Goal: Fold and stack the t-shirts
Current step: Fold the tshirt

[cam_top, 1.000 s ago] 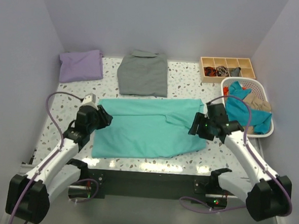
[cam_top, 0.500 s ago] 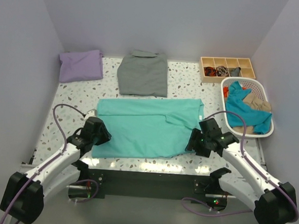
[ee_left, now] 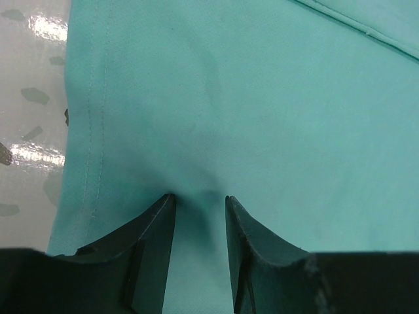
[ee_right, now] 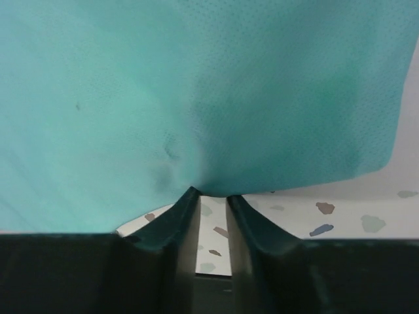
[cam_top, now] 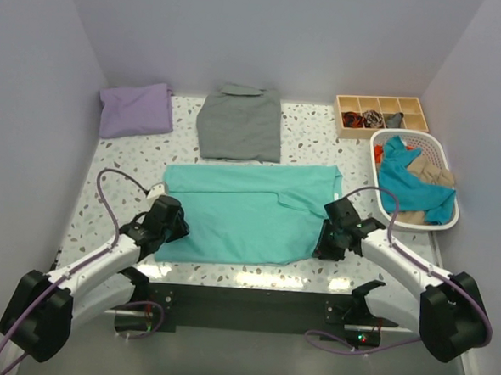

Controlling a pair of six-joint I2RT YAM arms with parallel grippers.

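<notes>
At the near left corner of the turquoise t-shirt [cam_top: 249, 213], the left gripper [ee_left: 200, 199] is pressed down into the cloth just inside the side hem. Its fingers stand apart with a ridge of fabric puckered between them. Whether it has truly caught that ridge I cannot tell. The shirt lies flat across the near middle of the table [cam_top: 124, 167], with one sleeve turned in on the right. At the near right corner, the right gripper [ee_right: 209, 193] has its jaws drawn almost together, and the hem is gathered at the tips. That looks to me like a pinch on the very edge.

I take the step to be lifting the near hem to fold it over to the far one. To do it well, I'd want the left side properly nipped before anything rises. Then both corners should go up together, level, with the hem kept taut between them so it lands square. The right hold looks shallow and could slip.

A second ago both grippers sat farther up the shirt's side edges. They have come down towards the near corners, and the right jaws have narrowed. The shirt itself has hardly shifted.
</notes>
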